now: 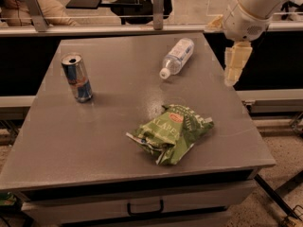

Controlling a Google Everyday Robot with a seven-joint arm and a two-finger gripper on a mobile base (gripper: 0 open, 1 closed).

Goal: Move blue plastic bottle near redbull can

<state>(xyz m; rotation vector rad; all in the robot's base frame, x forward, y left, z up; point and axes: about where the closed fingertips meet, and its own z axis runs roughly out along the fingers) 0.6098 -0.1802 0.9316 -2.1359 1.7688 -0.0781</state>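
The blue plastic bottle (pixel 178 56) lies on its side at the back right of the grey table (pixel 118 122), its white cap pointing toward the front left. The redbull can (pixel 77 77) stands upright at the left side of the table, well apart from the bottle. My gripper (pixel 235 66) hangs pointing down at the table's right edge, to the right of the bottle and not touching it. It holds nothing.
A crumpled green chip bag (pixel 171 132) lies on the table in front of the bottle, right of centre. A railing and chairs stand behind the table. A drawer handle (pixel 145 207) shows below the front edge.
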